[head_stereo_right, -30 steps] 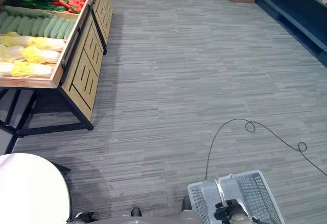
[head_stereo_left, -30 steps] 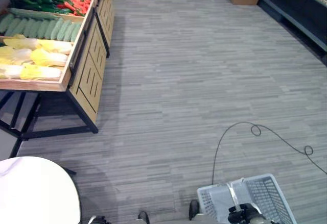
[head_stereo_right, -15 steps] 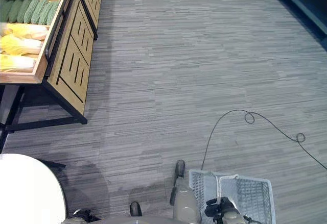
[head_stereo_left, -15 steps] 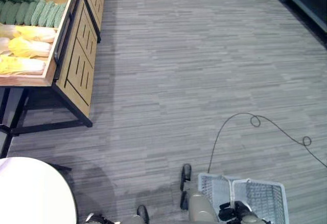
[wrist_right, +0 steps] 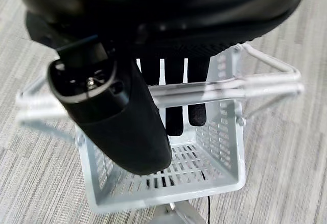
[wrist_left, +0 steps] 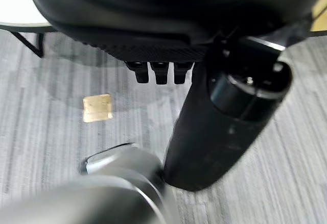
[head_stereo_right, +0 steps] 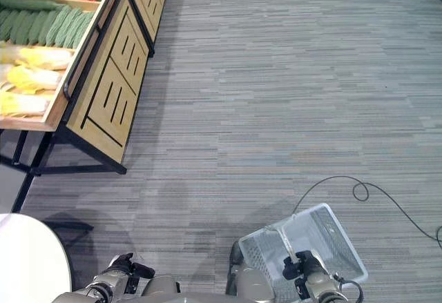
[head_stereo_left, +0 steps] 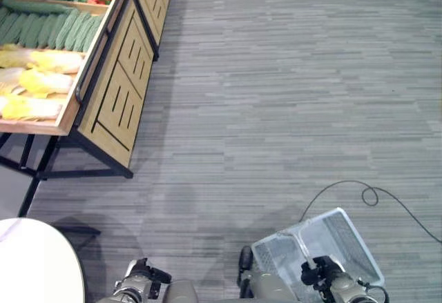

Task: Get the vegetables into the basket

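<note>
While the right hand grips the basket handle, the left hand hangs open, fingers clearly visible.

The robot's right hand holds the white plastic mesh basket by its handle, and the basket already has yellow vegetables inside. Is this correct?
Not quite: the white plastic mesh basket is empty, as the right wrist view shows. The right hand does hold its handle. The yellow vegetables still lie on the wooden display stand.

White basket tilted, vegetables on stand
</note>
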Robot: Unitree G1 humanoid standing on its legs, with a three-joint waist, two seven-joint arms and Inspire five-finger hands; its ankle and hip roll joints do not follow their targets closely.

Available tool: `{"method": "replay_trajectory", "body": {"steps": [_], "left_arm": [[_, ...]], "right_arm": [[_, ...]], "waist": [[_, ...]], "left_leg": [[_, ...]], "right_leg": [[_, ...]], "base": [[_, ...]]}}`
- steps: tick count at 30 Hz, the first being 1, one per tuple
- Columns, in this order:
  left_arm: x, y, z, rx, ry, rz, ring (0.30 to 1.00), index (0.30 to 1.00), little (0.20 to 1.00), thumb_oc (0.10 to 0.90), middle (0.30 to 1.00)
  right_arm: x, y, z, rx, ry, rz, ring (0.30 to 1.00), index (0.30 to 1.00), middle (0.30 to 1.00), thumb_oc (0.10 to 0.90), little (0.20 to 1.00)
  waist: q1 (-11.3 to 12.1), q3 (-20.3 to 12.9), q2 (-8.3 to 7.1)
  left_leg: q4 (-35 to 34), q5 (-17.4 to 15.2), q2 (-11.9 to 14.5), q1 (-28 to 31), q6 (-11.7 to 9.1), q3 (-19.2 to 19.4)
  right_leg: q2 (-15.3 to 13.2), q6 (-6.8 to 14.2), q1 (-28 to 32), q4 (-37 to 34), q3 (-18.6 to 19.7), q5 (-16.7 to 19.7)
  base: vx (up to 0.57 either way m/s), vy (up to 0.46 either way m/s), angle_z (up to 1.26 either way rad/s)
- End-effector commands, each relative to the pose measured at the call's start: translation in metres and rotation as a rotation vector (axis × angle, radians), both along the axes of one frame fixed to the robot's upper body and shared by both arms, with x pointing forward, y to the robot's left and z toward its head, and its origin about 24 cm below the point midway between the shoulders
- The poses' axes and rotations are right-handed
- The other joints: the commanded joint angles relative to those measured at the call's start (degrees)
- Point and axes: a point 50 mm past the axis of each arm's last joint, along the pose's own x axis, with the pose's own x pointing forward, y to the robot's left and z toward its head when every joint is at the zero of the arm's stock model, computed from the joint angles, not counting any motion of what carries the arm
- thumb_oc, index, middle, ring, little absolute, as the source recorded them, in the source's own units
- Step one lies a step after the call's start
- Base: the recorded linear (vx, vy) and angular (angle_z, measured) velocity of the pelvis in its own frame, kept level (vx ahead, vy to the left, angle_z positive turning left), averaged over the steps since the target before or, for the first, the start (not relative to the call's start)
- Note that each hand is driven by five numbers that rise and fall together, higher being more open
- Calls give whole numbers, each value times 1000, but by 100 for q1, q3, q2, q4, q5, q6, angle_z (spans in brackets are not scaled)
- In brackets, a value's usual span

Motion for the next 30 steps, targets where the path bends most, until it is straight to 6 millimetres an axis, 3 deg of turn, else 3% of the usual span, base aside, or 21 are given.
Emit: {"method": "replay_trajectory", "body": {"steps": [1, 3, 5, 6, 8, 10, 15, 16, 19, 22, 25, 30], "left_arm": [[-15, -7, -6, 1, 54, -5, 1000, 1000, 1000, 900, 1000], [-15, -8, -7, 1, 51, -9, 1000, 1000, 1000, 900, 1000], [-15, -8, -7, 4, 53, -15, 1000, 1000, 1000, 900, 1000], [-17, -7, -7, 5, 56, -10, 1000, 1000, 1000, 900, 1000], [-18, -4, -7, 10, 55, -4, 1000, 1000, 1000, 900, 1000], [-21, -2, -7, 14, 63, 10, 1000, 1000, 1000, 900, 1000], [-19, 9, -4, 40, 53, 19, 1000, 1000, 1000, 900, 1000], [-19, 9, -4, 40, 53, 19, 1000, 1000, 1000, 900, 1000], [-17, 20, 0, 64, 46, 43, 1000, 1000, 1000, 900, 1000], [-18, 23, 0, 71, 50, 42, 1000, 1000, 1000, 900, 1000], [-18, 28, 2, 80, 50, 45, 1000, 1000, 1000, 900, 1000], [-17, 33, 4, 90, 49, 65, 1000, 1000, 1000, 900, 1000]], "right_arm": [[-22, -21, 0, -62, 64, -38, 300, 300, 300, 400, 300], [-24, -23, 0, -75, 67, -38, 300, 300, 300, 400, 300], [-26, -24, 0, -80, 75, -36, 300, 300, 300, 400, 300], [-28, -25, 0, -86, 84, -40, 300, 300, 300, 400, 300], [-26, -25, 0, -89, 82, -40, 300, 300, 300, 400, 300], [-23, -22, -1, -89, 87, -17, 300, 300, 300, 400, 300], [-7, -9, 0, -59, 46, 6, 300, 300, 300, 400, 300], [-7, -9, 0, -59, 46, 6, 300, 300, 300, 400, 300], [6, 2, 1, -41, 17, 58, 300, 300, 300, 400, 300], [8, 3, 2, -38, 9, 59, 300, 300, 300, 400, 300], [10, 5, 2, -23, -6, 47, 300, 300, 300, 400, 300], [9, 8, 1, -8, -20, 16, 300, 300, 300, 400, 300]], "waist": [[86, 354, 44], [157, 330, 128], [197, 334, 132], [239, 279, 175], [353, 255, 139], [406, 230, 91], [576, 117, -240], [579, 116, -241], [643, 79, -381], [647, 86, -404], [601, 187, -335], [457, 320, -299]], "left_leg": [[-1659, 102, -246, -92, 459, 375], [-2387, 546, -196, -262, 366, 401], [-2575, 691, -156, -262, 329, 429], [-3107, 941, -111, -219, 305, 509], [-3132, 1025, -169, -389, 285, 340], [-3048, 886, -215, -318, 373, 374], [-2542, 424, -453, -405, 669, 647], [-2541, 423, -453, -405, 669, 650], [-2549, 157, -657, -150, 852, 889], [-2541, 23, -761, 6, 946, 947], [-2521, -220, -879, 341, 1101, 1005], [-2681, -334, -894, 760, 1021, 944]], "right_leg": [[-276, 966, 26, 182, 478, -19], [-256, 1035, 145, 119, 529, -58], [-266, 1057, 205, 114, 557, -99], [-256, 1111, 272, 63, 583, -143], [-290, 1146, 421, 20, 710, -242], [-385, 1213, 562, 61, 848, -338], [-858, 1463, 520, 329, 1172, -271], [-858, 1463, 518, 330, 1176, -272], [-1101, 1630, 321, 722, 1233, 113], [-1187, 1684, 265, 980, 1208, 345], [-1277, 1657, -3, 1762, 1150, 647], [-1133, 1589, -515, 1300, 905, 628]], "base": [[262, 127, 3], [265, 147, 2], [207, 127, -8], [249, 193, -30], [312, 250, -41], [236, 225, -41], [178, 231, -42], [151, 215, -16], [138, 201, -43], [118, 175, -21], [117, 206, -16], [155, 38, 7]]}}
